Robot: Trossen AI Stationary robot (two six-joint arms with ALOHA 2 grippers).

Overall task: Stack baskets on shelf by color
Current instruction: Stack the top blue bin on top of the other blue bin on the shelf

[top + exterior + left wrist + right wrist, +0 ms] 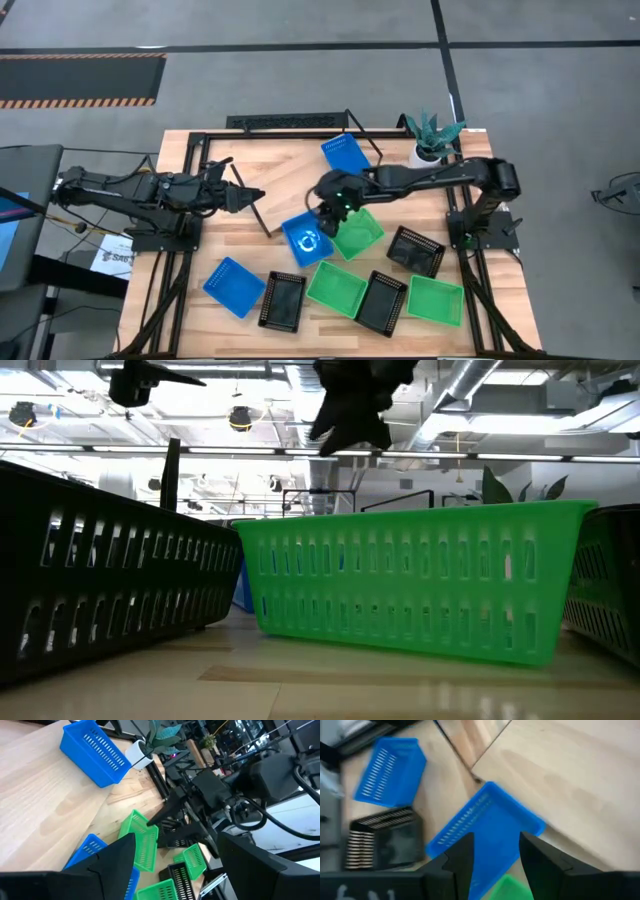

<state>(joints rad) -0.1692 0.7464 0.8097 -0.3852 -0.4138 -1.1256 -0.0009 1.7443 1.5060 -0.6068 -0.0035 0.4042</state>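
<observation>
The shelf, a light board with black wire end frames, stands at the table's far middle, and one blue basket sits on its right end. A second blue basket lies on the table just off the shelf's near edge, beside a green basket. My right gripper hovers open above this second blue basket, well clear of it, pointing slantwise down. My left gripper stands open over the shelf's left part with nothing between its fingers. Other blue, black and green baskets lie along the near side.
Along the near edge lie a blue basket, a black one, a green one, a black one and a green one. Another black basket lies at the right. A white plant pot stands at the far right.
</observation>
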